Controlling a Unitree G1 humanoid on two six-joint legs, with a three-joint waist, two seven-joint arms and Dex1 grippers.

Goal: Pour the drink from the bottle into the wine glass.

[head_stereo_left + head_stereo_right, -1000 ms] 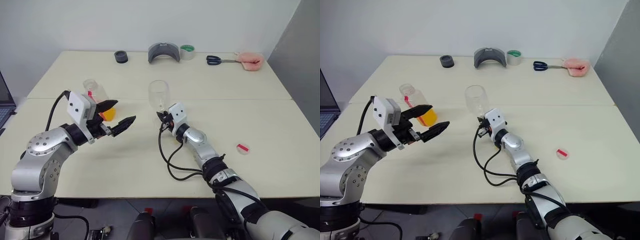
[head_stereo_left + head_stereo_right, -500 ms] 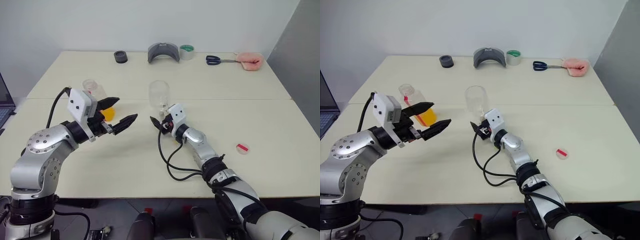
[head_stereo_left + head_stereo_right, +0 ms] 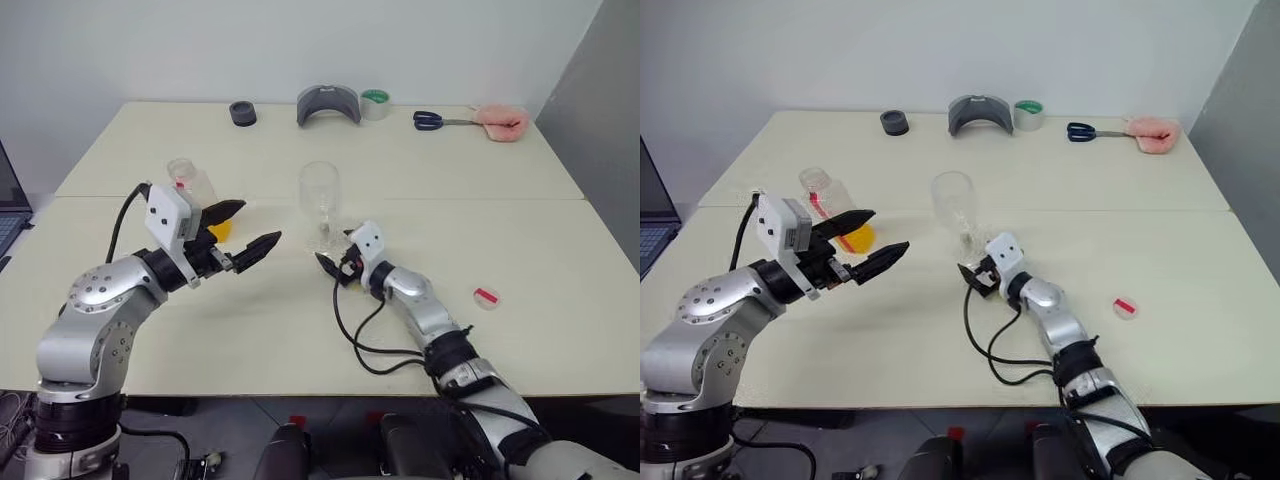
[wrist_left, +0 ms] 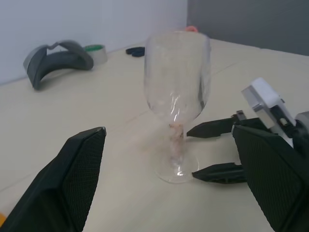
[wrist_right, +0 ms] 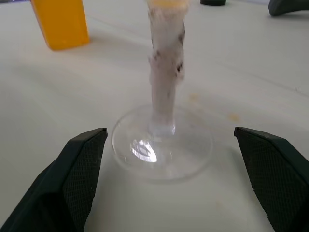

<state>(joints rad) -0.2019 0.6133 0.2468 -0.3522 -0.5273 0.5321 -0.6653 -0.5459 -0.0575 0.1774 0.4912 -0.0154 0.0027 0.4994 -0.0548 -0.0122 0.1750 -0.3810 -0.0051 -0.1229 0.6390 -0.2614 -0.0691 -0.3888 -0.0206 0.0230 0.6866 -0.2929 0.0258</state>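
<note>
Left eye view: the wine glass (image 3: 319, 203) stood empty at frame centre on the counter (image 3: 520, 240); the bottle (image 3: 197, 196), left of it, held its drink (image 3: 218, 230). Left tool (image 3: 247, 232) spread, empty.

Right wrist view: right tool (image 5: 169, 181) spread, released, before the glass foot.

Pouring remained undone.

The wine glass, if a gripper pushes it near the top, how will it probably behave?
The wine glass would probably tip: a tall bowl stands on a thin stem and a small round foot. It looks empty, so likely light. The clear, thin wall suggests it is fragile and slippery.
</note>
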